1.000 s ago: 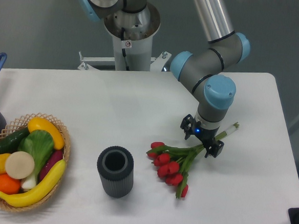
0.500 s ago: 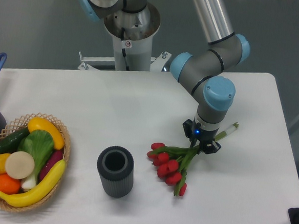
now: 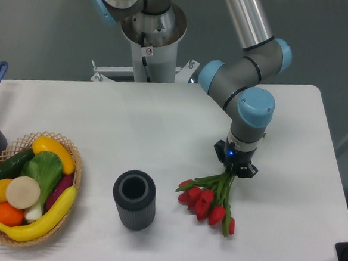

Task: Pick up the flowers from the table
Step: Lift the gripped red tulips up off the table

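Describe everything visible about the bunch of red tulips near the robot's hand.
The small bunch of red tulips with closed buds and green stems and leaves is held by the black two-finger hand, which is shut on the gathered stems. The buds fan out below and to the left, stems converging upward into the grip. Whether the lowest buds touch the white tabletop cannot be told. The ribbed dark grey cylindrical cup stands apart to the left.

We observe the silver-and-grey UR5e arm with blue joint caps [image 3: 244,81] reaching down from upper centre, its wrist vertical. The black two-finger gripper [image 3: 236,169] points downward, fingers closed together, a blue indicator light lit on its body.
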